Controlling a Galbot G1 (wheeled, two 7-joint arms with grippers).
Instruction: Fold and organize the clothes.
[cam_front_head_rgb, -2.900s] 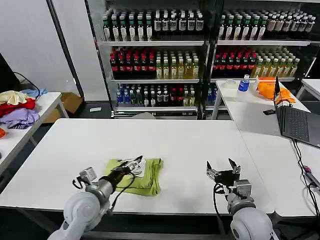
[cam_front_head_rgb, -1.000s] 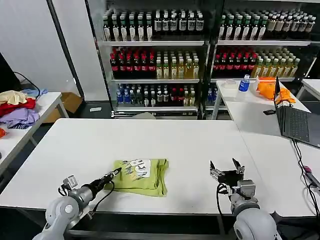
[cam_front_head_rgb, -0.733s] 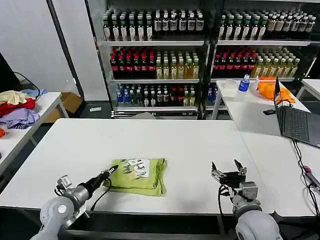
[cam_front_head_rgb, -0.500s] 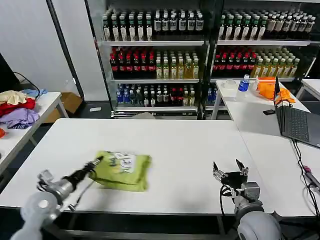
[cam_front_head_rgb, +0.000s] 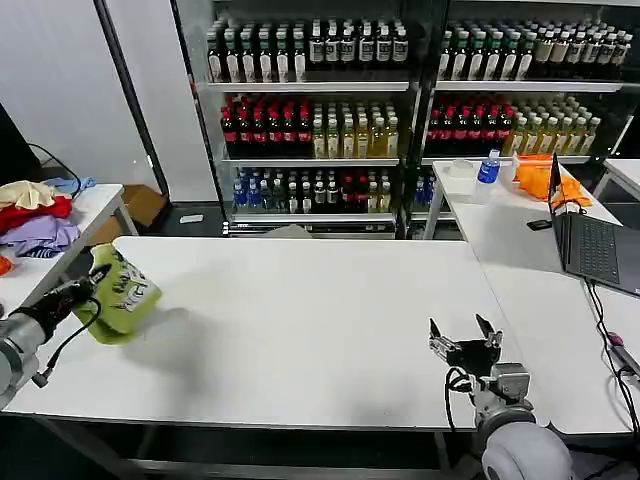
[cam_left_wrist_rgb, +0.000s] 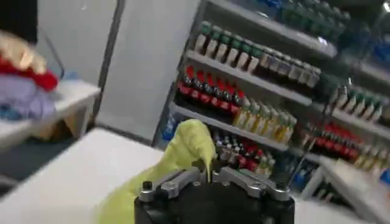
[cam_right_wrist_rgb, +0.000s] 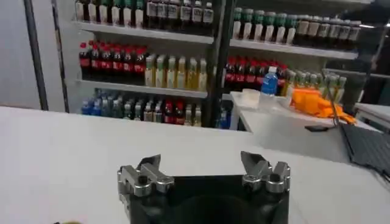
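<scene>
One left gripper apparently lifts folded T-shirt beside garment heap.

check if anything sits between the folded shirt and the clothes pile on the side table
Nothing visible does. The left hand holds the folded lime-green cotton T-shirt over the white table's left edge, with only open gap before the red, purple and cream garment heap.

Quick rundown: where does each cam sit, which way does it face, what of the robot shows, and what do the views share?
Head: high on the body, looking down at the white table; left gripper holds the T-shirt at the table's left edge, right gripper is open and idle.
Left wrist: behind its gripper, facing the drink shelves; T-shirt hangs ahead.
Right wrist: behind its gripper, facing the shelves across the table.
Shared: shelves in all three; T-shirt in head and left wrist.
</scene>
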